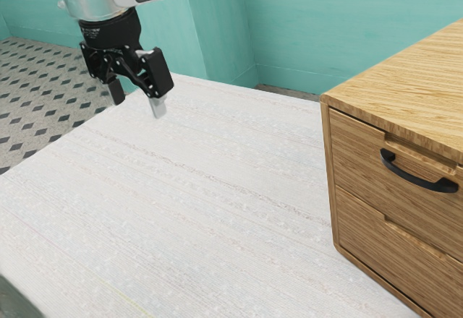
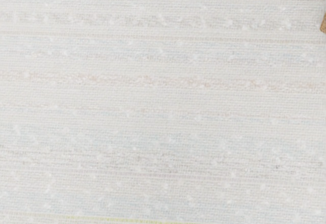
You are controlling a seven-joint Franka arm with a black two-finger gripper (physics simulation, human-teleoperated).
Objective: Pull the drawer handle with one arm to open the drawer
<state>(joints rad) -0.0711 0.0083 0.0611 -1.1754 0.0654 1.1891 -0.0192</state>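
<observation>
Above the far side of the pale table (image 1: pixel 217 209), near its edge at the exterior view's left, the Franka arm's black gripper (image 1: pixel 139 103) hung clear of the surface, its two fingers spread apart and holding nothing, tips pointing down. The wooden cabinet (image 1: pixel 405 94) stood well apart from it, at the table's edge on the exterior view's right. Its upper drawer (image 1: pixel 358 162) was shut, the front level with that of the lower drawer (image 1: pixel 383 253). The black drawer handle (image 1: pixel 419 180), a shallow bow fixed at both ends, lay across that upper front, its long axis horizontal and parallel to the table top. From the gripper the handle lay toward the exterior view's right and lower down, across the breadth of the table. The wrist view looked straight down on the table's woven surface, with a brown sliver (image 2: pixel 323 24) at its margin, possibly the cabinet but too small to tell. By the look of it the task was not yet begun: the coming move called for the arm to cross to the cabinet, set its fingers astride the bar across its length, then draw back from the front.
</observation>
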